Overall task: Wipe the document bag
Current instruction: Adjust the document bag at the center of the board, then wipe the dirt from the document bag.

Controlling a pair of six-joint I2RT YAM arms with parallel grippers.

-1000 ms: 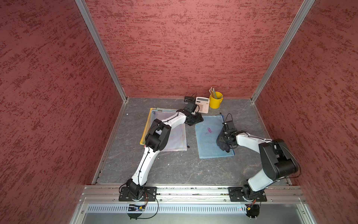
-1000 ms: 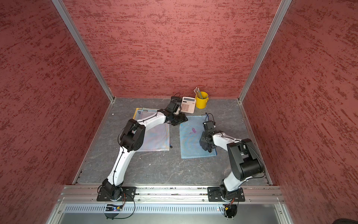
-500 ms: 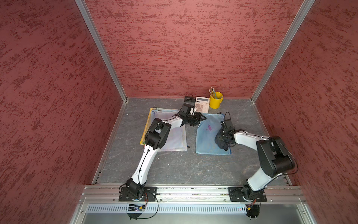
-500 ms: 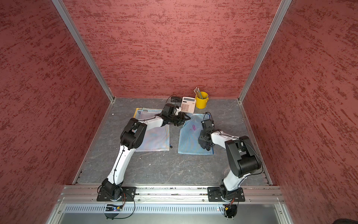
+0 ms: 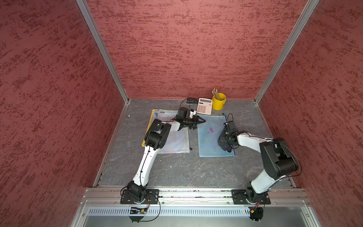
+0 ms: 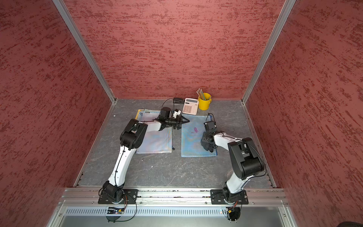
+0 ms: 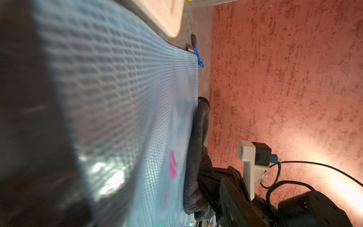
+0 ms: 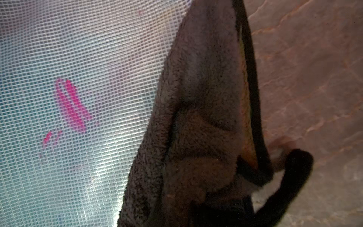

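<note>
Blue mesh document bag lies flat on the grey bench, at about 2 o'clock from bench centre in both top views

Pink marks on the bag, just toward 11 o'clock of its middle; also clear in the right wrist view

Right hand is clenched on a dark grey cloth; the cloth rests on the bag near its 4 o'clock edge, apart from the pink marks. In the right wrist view the cloth overlaps the bag edge and part of it hangs onto the bench

Left hand is low at the bag's 10 o'clock corner, over the mesh. Left wrist view is blurred up close, but the hand is open, not grasping the corner

Second pale bag with a yellow edge lies at 9 o'clock of the blue one, partly under the left arm, with a gap between them

Calculator sits at 11 o'clock beyond the bag, with a yellow cup of pencils at 12 o'clock
</note>
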